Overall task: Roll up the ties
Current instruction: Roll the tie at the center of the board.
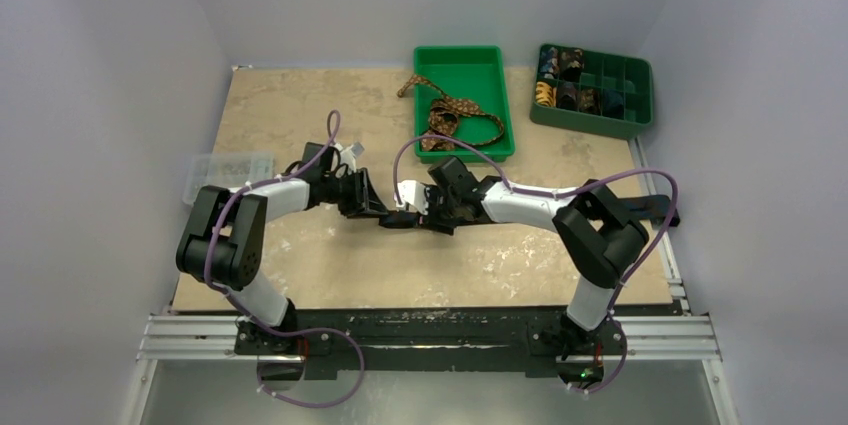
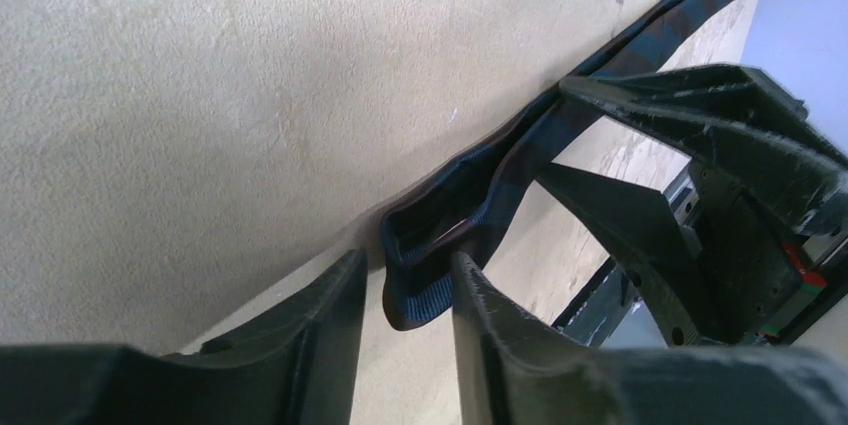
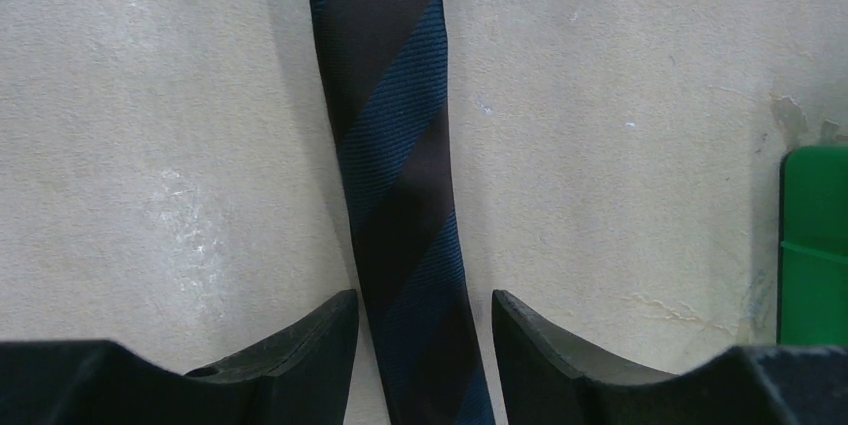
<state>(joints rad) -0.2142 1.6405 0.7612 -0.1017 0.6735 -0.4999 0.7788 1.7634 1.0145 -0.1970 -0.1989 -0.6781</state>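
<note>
A dark navy tie with wide diagonal stripes [image 3: 395,145] lies flat on the beige table [image 1: 300,265]. Its near end is folded back into a small loose loop [image 2: 440,245]. My left gripper [image 2: 408,260] is open just in front of that loop, and the right fingertip [image 2: 470,285] touches the fold. My right gripper [image 3: 422,297] is open astride the tie's flat length, with a gap on each side. From above, both grippers meet mid-table, left gripper [image 1: 383,213] and right gripper [image 1: 425,213], and hide most of the tie. A brown patterned tie [image 1: 450,110] lies loose in a green tray [image 1: 500,135].
A green compartment box [image 1: 640,110] at the back right holds several rolled ties. A clear plastic box [image 1: 225,173] sits at the table's left edge. The right gripper's fingers [image 2: 700,135] fill the right of the left wrist view. Purple cables loop over both arms.
</note>
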